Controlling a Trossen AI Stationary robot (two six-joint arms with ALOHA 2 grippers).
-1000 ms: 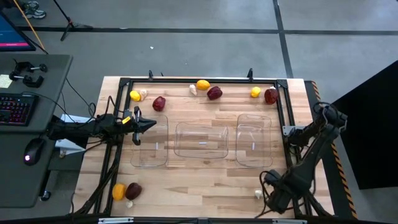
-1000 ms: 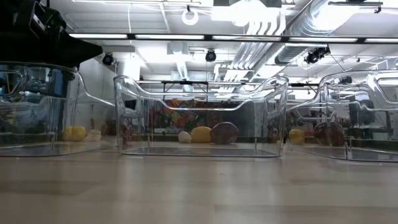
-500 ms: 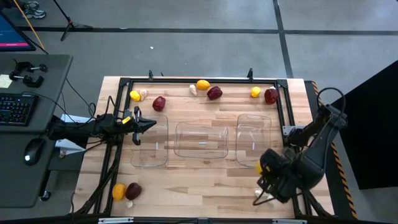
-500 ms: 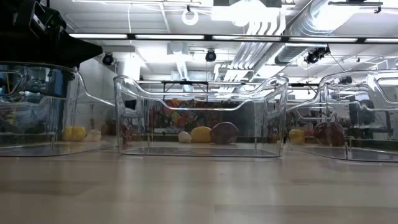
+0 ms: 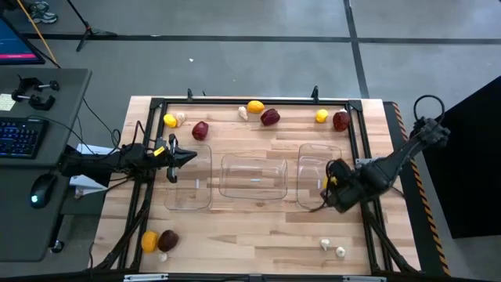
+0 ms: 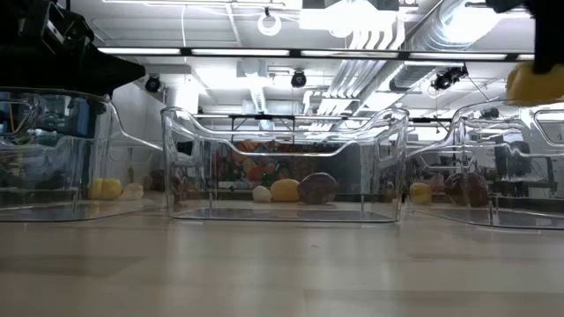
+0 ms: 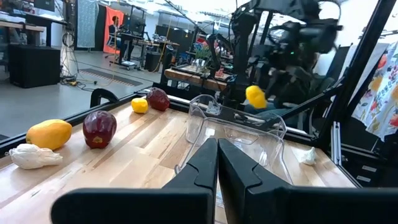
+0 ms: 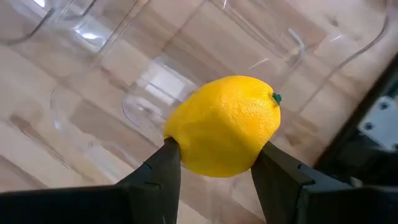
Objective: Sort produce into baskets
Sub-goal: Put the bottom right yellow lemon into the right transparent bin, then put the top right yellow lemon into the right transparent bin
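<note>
My right gripper is shut on a yellow lemon above the right clear bin; the lemon also shows high up in the low view. My left gripper is shut and empty over the far left part of the left bin. The middle bin stands between them. Red, yellow and white pieces lie along the table's far side, such as a red one and an orange-yellow one. My right gripper pinches the lemon between its two fingers, on two opposite sides of its body. The end with the green spot sticks out beyond the fingers. The lemon is lifted clear, above the right bin's rim.
An orange piece, a red one and a white one lie near the front left corner. Two white garlic pieces lie near the front right. A dark frame runs round the table.
My right gripper has come up from the table's near right corner and gone toward the far edge and the right bin, carrying the lemon, which is now lifted clear above the bin. The right-hand garlic piece it was covering now shows.
</note>
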